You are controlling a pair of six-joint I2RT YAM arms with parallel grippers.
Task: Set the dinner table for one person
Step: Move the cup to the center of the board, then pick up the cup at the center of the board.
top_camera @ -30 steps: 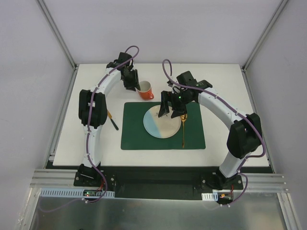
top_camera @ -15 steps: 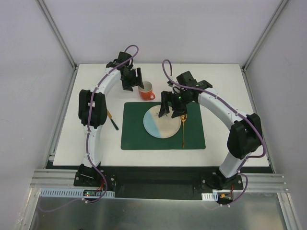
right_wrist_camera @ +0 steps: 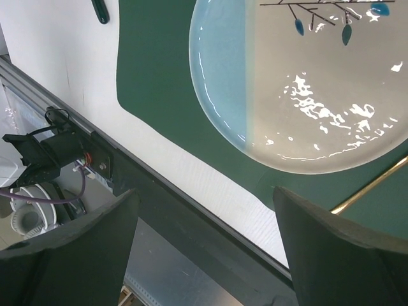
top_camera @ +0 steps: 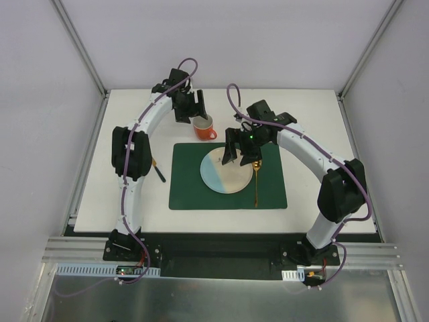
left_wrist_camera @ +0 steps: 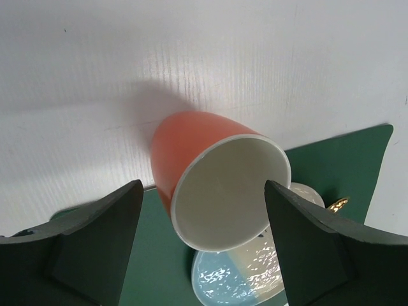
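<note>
An orange cup (top_camera: 204,129) with a white inside (left_wrist_camera: 229,191) stands upright on the white dinner table (top_camera: 315,121), just beyond the far left corner of the green placemat (top_camera: 191,188). My left gripper (top_camera: 196,109) hovers over it, open. In the left wrist view the fingers (left_wrist_camera: 95,248) flank the cup's rim without touching it. A round plate (top_camera: 228,170), pale blue and cream, lies on the placemat, with a gold utensil (top_camera: 256,182) along its right side. My right gripper (top_camera: 238,154) hangs open and empty above the plate's far edge (right_wrist_camera: 306,83).
A black-handled utensil (top_camera: 157,170) lies on the table left of the placemat, close to the left arm's elbow. The right wrist view shows the table's near edge and the metal rail (right_wrist_camera: 159,191) below it. White walls enclose the table.
My left gripper has opened and let go of the orange cup. The cup went from tilted in the fingers to upright on the table. The right arm has not moved.
</note>
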